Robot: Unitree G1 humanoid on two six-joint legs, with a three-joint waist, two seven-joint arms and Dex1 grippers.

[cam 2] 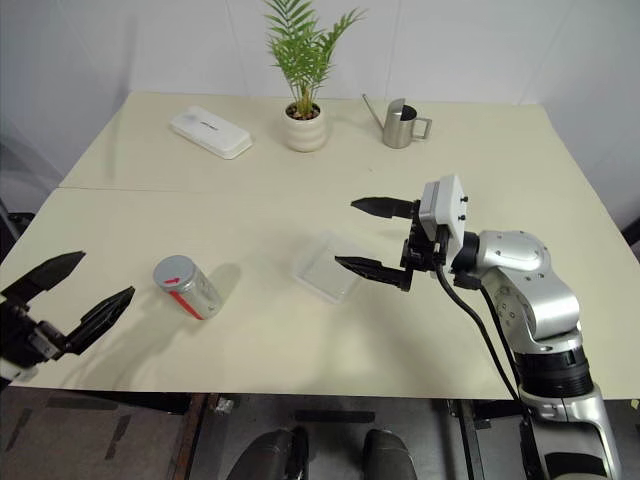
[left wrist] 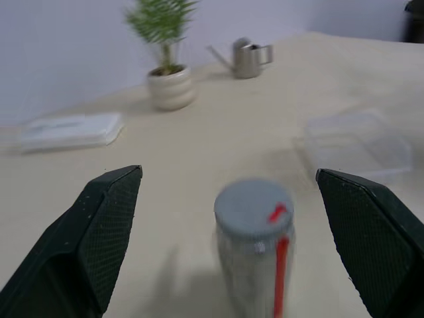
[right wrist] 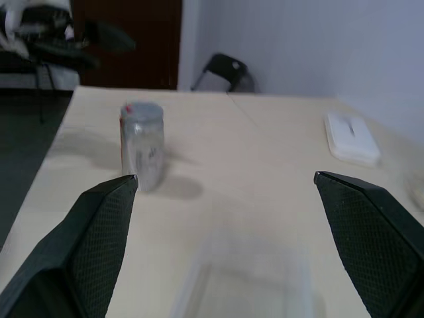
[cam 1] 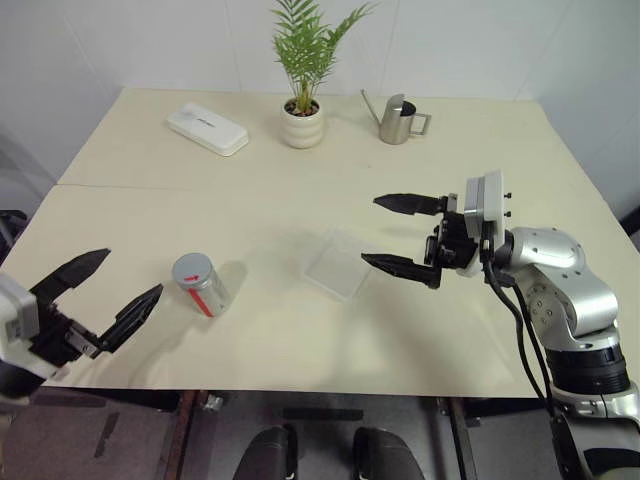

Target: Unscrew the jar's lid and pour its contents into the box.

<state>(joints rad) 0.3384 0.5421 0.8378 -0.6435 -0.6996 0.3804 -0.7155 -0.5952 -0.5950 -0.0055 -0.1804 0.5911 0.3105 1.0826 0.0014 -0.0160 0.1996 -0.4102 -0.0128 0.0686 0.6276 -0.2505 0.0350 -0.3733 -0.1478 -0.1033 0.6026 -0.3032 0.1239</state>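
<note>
The clear jar (cam 1: 205,288) stands upright on the table's front left, its gray lid (cam 1: 190,270) with a red mark screwed on. I cannot make out its contents through the wall. The transparent box (cam 1: 338,265) lies at mid-table, to the right of the jar. My left gripper (cam 1: 130,272) is open just left of the jar, near the front edge and apart from it, with the jar (left wrist: 255,265) centred between its fingers in the left wrist view. My right gripper (cam 1: 372,230) is open, pointing left and hovering over the box's right edge, holding nothing.
At the back of the table (cam 1: 250,350) lie a white oblong case (cam 1: 207,128), a potted plant (cam 1: 302,122) and a steel spouted can (cam 1: 398,120). A seam crosses the tabletop on the left. A dark chair (right wrist: 222,69) stands beyond the table's left side.
</note>
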